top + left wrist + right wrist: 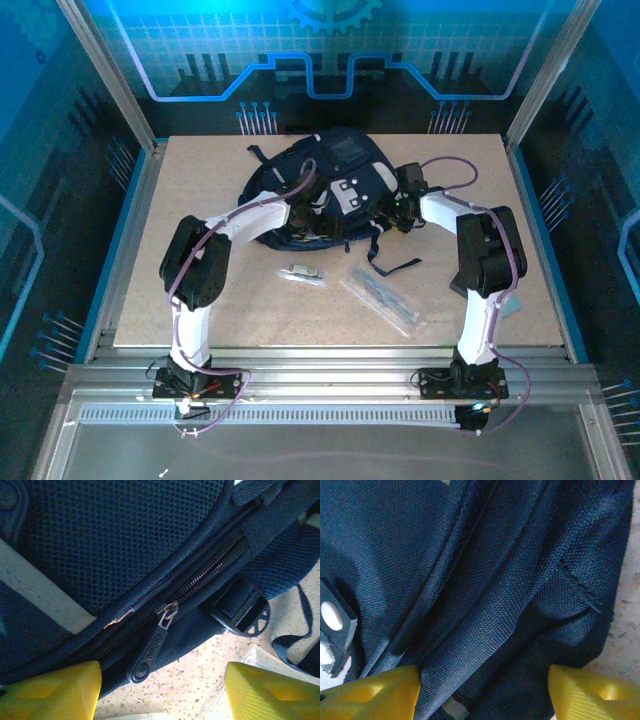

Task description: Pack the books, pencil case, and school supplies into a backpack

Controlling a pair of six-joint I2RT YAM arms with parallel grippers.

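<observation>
The navy backpack (325, 185) lies at the back middle of the table. My left gripper (300, 215) is at its near left edge, open. In the left wrist view the backpack (115, 540) shows a shut zipper, and the black zipper pull (150, 650) hangs in the gap of the left gripper (162, 695), touching neither yellow finger. My right gripper (400, 205) is against the bag's right side. It (482, 695) stands open with bunched backpack fabric (485, 605) between its fingers. The transparent pencil case (385, 302) and the small pale school supplies (298, 273) lie on the table in front. The books are partly hidden under my right arm.
A dark strap (390, 262) trails from the bag toward the pencil case. A black strap buckle (245, 615) sits right of the zipper. The speckled tabletop (200, 180) is edged by a metal frame (130, 200).
</observation>
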